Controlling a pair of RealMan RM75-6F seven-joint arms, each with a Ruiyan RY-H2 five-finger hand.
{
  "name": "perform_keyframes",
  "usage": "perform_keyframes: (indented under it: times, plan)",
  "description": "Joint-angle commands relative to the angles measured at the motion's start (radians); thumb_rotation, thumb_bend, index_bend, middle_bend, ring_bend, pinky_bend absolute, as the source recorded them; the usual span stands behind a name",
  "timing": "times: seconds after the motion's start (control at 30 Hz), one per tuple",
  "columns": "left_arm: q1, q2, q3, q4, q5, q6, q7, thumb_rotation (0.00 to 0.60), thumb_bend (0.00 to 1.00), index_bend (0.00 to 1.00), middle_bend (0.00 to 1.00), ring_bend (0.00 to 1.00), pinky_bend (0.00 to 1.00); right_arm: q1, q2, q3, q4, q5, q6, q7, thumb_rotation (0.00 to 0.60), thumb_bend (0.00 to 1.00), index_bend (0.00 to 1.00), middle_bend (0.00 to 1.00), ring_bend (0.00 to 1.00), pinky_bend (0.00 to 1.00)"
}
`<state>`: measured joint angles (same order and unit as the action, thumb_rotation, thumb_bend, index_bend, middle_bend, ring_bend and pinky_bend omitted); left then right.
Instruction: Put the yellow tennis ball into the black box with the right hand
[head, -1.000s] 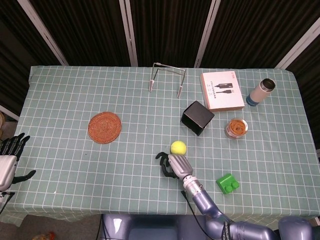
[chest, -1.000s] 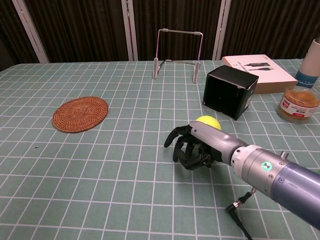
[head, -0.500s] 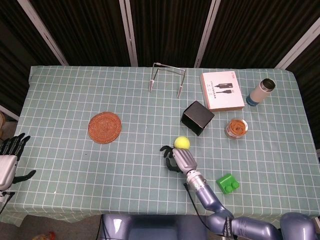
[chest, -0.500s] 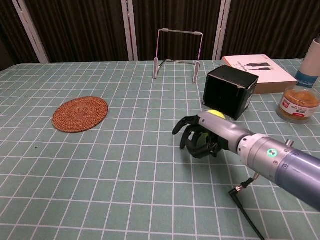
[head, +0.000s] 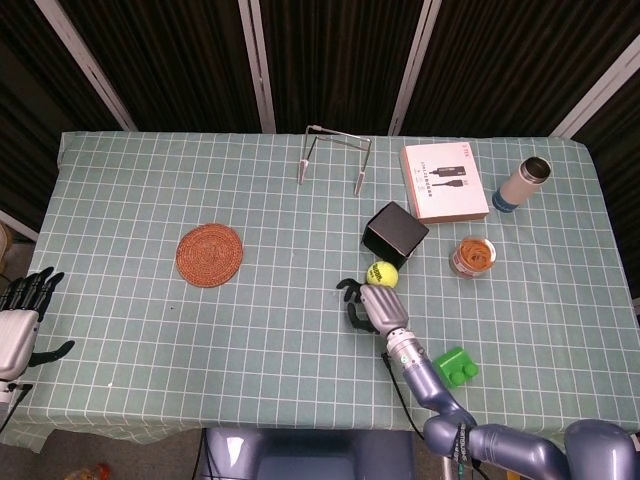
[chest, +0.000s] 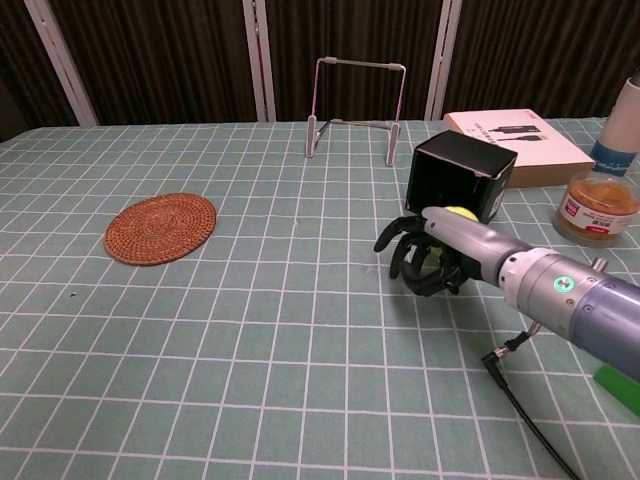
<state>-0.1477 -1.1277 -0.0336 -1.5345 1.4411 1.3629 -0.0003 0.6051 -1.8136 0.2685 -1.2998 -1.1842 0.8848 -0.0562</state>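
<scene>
Since a second ago the yellow tennis ball (head: 381, 273) has gone from a spot well in front of the black box (head: 395, 236) to right beside the box's near side. Seen from the head view, the right hand (head: 372, 308) has followed it and now sits just behind the ball, away from the box. Its dark fingers (head: 352, 296) curl down toward the bench (head: 150, 320), and nothing is in them. It looks like the hand is pushing the ball along, not carrying it. The left hand (head: 18, 318) hangs far from the box, off the bench edge, fingers spread and empty.

From the chest view, the ball (chest: 459, 213) peeks over the right hand (chest: 432, 255), right at the box's (chest: 460, 184) dark open face. That opening faces the hand. The fingers (chest: 400, 232) bend down with nothing inside them.

So the ball is almost home. One more soft push may roll it inside. If the push is off to one side, the ball could slide past the box.
</scene>
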Motion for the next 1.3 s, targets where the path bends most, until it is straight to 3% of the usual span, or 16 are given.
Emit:
perform_keyframes:
  times: [0.03, 0.83, 0.9, 1.03, 1.3]
  plan:
    - [0.0, 0.0, 0.0, -0.001, 0.0, 0.001, 0.001, 0.6, 0.14, 0.0, 0.0, 0.0, 0.0, 0.0, 0.009, -0.001, 0.007, 0.01, 0.004, -0.008, 0.6, 0.67, 0.28, 0.42, 0.41, 0.7]
    - [0.001, -0.005, 0.003, -0.018, -0.001, 0.004, 0.035, 0.6, 0.15, 0.0, 0.0, 0.0, 0.0, 0.014, 0.095, -0.029, 0.106, 0.046, 0.022, -0.106, 0.6, 0.67, 0.28, 0.42, 0.4, 0.62]
    - [0.0, -0.006, 0.003, -0.019, -0.001, 0.004, 0.037, 0.6, 0.14, 0.0, 0.0, 0.0, 0.0, 0.016, 0.099, -0.031, 0.117, 0.048, 0.02, -0.11, 0.6, 0.67, 0.28, 0.42, 0.39, 0.58]
    - [-0.002, -0.007, 0.004, -0.021, 0.0, 0.0, 0.043, 0.6, 0.15, 0.0, 0.0, 0.0, 0.0, 0.019, 0.105, -0.034, 0.13, 0.049, 0.02, -0.112, 0.6, 0.67, 0.28, 0.42, 0.33, 0.42]
    - [-0.006, -0.009, 0.004, -0.028, 0.002, -0.003, 0.052, 0.6, 0.15, 0.0, 0.0, 0.0, 0.0, 0.025, 0.117, -0.036, 0.134, 0.028, 0.032, -0.098, 0.6, 0.67, 0.25, 0.38, 0.26, 0.33]
